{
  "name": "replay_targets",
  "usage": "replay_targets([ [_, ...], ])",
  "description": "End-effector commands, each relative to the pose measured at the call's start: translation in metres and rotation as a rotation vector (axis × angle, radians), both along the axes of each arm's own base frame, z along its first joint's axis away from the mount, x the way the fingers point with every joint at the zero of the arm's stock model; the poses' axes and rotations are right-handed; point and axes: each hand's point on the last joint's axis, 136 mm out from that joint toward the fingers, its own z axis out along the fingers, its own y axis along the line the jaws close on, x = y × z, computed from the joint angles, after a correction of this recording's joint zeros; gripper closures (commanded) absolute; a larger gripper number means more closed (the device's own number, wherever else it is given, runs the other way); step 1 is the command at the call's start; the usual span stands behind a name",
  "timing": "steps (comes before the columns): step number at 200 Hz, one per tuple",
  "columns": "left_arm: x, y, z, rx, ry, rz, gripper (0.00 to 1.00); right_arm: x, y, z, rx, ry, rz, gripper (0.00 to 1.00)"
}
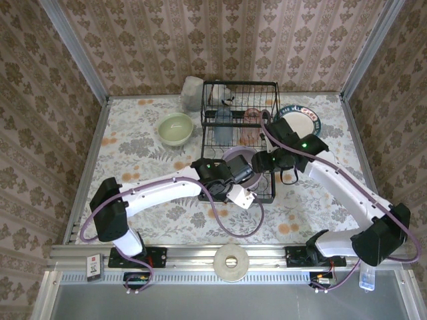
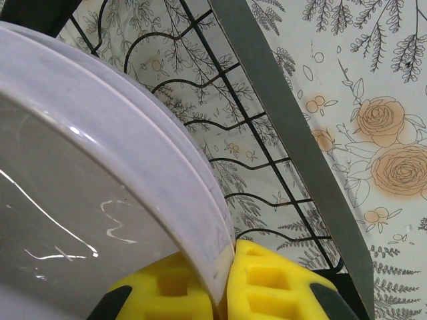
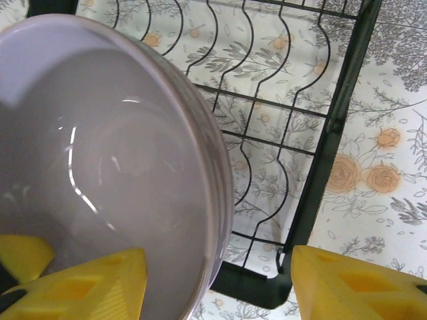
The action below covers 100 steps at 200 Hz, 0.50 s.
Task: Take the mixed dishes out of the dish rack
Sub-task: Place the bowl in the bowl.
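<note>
My left gripper [image 1: 235,176] is shut on the rim of the lavender bowl [image 1: 239,160], which sits over the near end of the black dish rack [image 1: 270,100]. In the left wrist view the yellow fingers [image 2: 280,287] pinch the bowl [image 2: 100,200] edge. My right gripper [image 1: 265,162] stands open astride the bowl's [image 3: 100,153] far rim: one finger [image 3: 87,287] is inside and the other outside, with a wide gap to the rim. A pink tumbler [image 1: 252,117] and a grey-blue tumbler [image 1: 223,120] stand in the rack.
A pale green bowl [image 1: 176,128] rests on the table left of the rack. A plate with a dark patterned rim [image 1: 298,120] lies to the rack's right. A grey-white lumpy object [image 1: 192,92] stands behind the rack's left corner. The rack's frame [image 3: 320,153] runs just under my right fingers.
</note>
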Motion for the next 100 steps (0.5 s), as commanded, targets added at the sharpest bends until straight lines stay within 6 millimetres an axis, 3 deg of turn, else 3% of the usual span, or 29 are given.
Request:
replay_targets([
  [1, 0.012, -0.02, 0.034, -0.099, -0.101, -0.006, 1.0, 0.004, -0.007, -0.002, -0.06, -0.009, -0.012, 0.43],
  [55, 0.012, -0.022, 0.035, -0.102, -0.112, -0.014, 1.0, 0.004, -0.004, -0.021, -0.095, 0.028, -0.022, 0.56],
  [84, 0.012, -0.023, 0.035, -0.101, -0.114, -0.016, 1.0, 0.004, -0.002, -0.027, -0.083, 0.037, -0.033, 0.57],
  [96, 0.011, -0.024, 0.035, -0.105, -0.111, -0.017, 1.0, 0.003, -0.001, -0.028, -0.078, 0.039, -0.032, 0.63],
  [100, 0.011, -0.024, 0.035, -0.105, -0.111, -0.017, 1.0, 0.004, -0.001, -0.037, -0.093, 0.063, -0.033, 0.65],
])
